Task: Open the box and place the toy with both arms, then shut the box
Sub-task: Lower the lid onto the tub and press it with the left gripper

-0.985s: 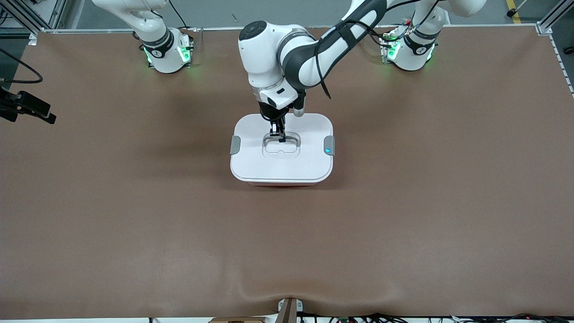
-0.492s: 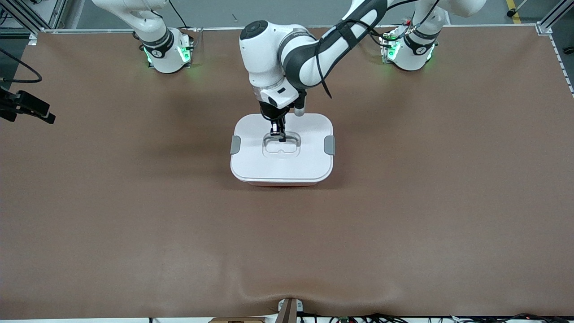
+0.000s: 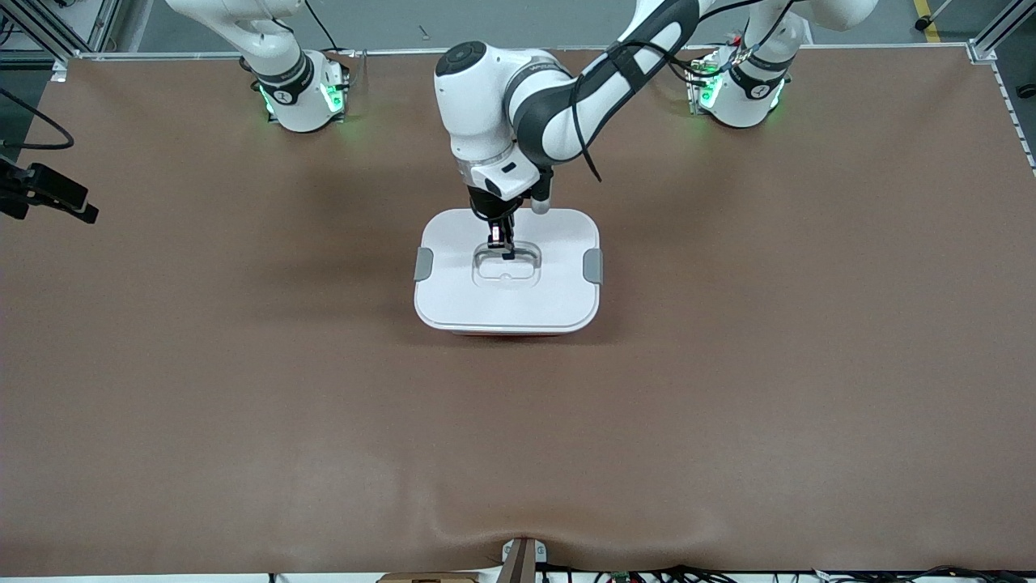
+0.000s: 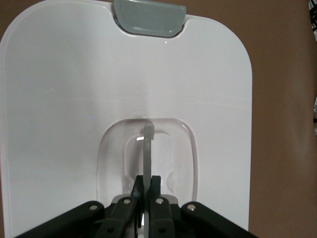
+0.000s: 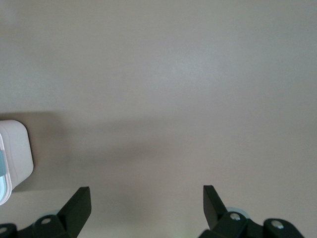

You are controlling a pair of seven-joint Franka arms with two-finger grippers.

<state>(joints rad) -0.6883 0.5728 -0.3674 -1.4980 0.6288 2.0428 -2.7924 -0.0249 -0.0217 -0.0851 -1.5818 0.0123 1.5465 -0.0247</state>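
Now lid [image 3: 507, 301] hardly moved.

Looks like a robotics lab: two arm bases [image 3: 303, 93] bolted to a brown bench [image 3: 728, 364], aluminium framing [image 3: 995, 32], loose cables [image 3: 647, 573], bare concrete floor.

Left arm [image 3: 566, 105]: reaches in from its base, wrist bent straight down over the lid handle [image 4: 147, 148]. Left gripper [image 3: 503, 240] – fingers [image 4: 134, 191] pinched tight on the raised handle, tips pointing down. Right arm [image 3: 267, 48]: waits, drawn back toward its end of the table. Right gripper [image 5: 147, 198] – fingers spread wide, holding nothing, facing down at the table [image 5: 173, 74].
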